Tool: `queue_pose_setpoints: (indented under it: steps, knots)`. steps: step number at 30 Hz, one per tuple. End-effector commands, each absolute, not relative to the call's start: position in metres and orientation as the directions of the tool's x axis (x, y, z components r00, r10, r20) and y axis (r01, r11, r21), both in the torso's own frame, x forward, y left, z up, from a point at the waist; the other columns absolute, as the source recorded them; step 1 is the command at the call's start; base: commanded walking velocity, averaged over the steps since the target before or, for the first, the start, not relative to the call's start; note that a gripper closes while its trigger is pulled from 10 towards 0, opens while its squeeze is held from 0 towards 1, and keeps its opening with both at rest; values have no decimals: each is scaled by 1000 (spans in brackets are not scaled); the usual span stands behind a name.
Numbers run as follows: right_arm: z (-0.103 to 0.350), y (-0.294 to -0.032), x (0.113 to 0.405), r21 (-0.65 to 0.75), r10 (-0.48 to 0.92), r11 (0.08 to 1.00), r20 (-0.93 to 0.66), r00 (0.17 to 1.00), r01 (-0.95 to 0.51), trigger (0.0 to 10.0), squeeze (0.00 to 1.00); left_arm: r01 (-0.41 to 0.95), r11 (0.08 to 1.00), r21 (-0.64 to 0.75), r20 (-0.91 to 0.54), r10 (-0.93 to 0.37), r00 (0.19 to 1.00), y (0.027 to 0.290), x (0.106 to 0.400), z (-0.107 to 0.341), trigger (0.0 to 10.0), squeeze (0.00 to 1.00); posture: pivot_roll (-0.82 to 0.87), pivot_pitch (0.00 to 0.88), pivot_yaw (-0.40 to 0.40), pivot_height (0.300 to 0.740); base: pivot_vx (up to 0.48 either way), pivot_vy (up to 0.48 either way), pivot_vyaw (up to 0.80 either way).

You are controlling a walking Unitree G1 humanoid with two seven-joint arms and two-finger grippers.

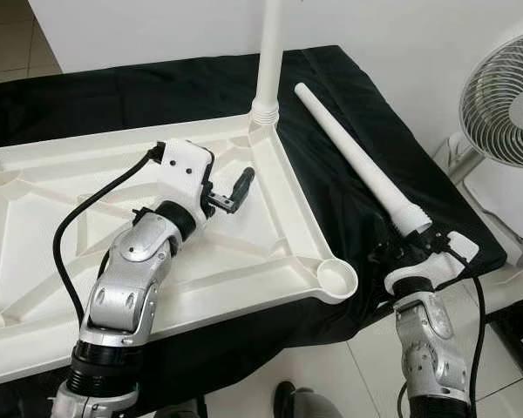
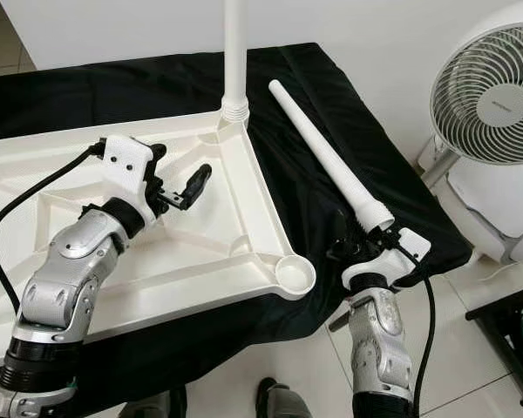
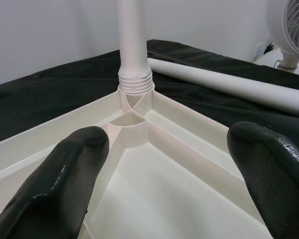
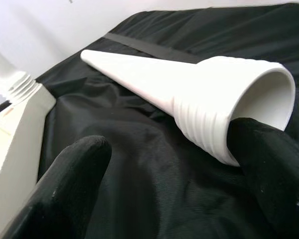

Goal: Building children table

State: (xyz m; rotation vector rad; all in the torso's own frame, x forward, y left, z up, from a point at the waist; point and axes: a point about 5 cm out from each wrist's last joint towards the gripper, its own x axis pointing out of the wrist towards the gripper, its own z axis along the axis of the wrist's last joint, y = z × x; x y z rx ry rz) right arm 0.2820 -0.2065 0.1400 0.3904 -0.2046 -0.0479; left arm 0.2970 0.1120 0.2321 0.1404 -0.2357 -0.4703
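- White plastic tabletop (image 1: 244,261) lay upside down on the black-draped desk (image 1: 113,96), reaching to its near edge.
- One leg (image 1: 270,52) stood upright, screwed into the tabletop's far right corner.
- We held our left gripper (image 1: 231,193) above the tabletop, jaws released.
- A loose leg (image 1: 353,152) lay near the desk's right edge; our right gripper (image 4: 189,164) sat at its threaded end, jaws spread, one finger (image 4: 274,164) in front of its open mouth.

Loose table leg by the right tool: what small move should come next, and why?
Probably shift the right tool rightward and forward to bring the threaded end of the loose table leg between its fingers. Its fingers stand open, one in front of the leg's open mouth, and the leg lies flat on the black cloth. One leg already stands in its corner, while the near corner socket is empty.
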Motion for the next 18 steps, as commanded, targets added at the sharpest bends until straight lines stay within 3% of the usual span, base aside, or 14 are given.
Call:
queue_pose_setpoints:
  steps: [1, 8, 10, 11, 13, 16, 17, 18]
  knots:
    - [137, -211, 282, 391, -88, 920, 183, 979, 9, 10000, 0, 454, 870, 194, 179, -486, 856, 108, 294, 230, 10000, 0, 120, 196, 8, 740, 0, 0, 0]
    - [142, -217, 294, 399, -54, 917, 194, 980, -29, 10000, 0, 449, 870, 204, 176, -484, 857, 109, 293, 232, 10000, 0, 120, 196, 8, 740, 0, 0, 0]
    - [144, -218, 296, 395, -45, 918, 198, 979, -38, 9412, 0, 448, 870, 208, 177, -484, 857, 110, 292, 233, 10000, 0, 141, 200, 15, 740, 0, 0, 0]
    - [146, -220, 299, 390, -37, 920, 191, 981, -41, 4941, 0, 447, 870, 208, 178, -483, 858, 110, 292, 233, 10000, 0, 141, 200, 15, 740, 0, 0, 0]
    - [147, -222, 300, 386, -31, 921, 187, 982, -45, 4941, 0, 446, 871, 208, 178, -482, 858, 111, 292, 234, 10000, 0, 141, 200, 15, 740, 0, 0, 0]
    - [148, -225, 306, 396, -14, 917, 161, 987, -52, 2549, 0, 446, 870, 208, 177, -482, 858, 110, 293, 234, 10000, 0, 135, 202, 16, 740, 0, 0, 0]
    - [146, -226, 307, 393, -9, 918, 137, 991, -46, 118, 0, 446, 870, 210, 176, -483, 858, 110, 293, 234, 10000, 0, 135, 202, 16, 740, 0, 0, 0]
    - [144, -226, 309, 388, 1, 921, 122, 993, -48, 118, 0, 447, 869, 211, 176, -484, 857, 110, 293, 234, 10000, 0, 135, 202, 16, 740, 0, 0, 0]
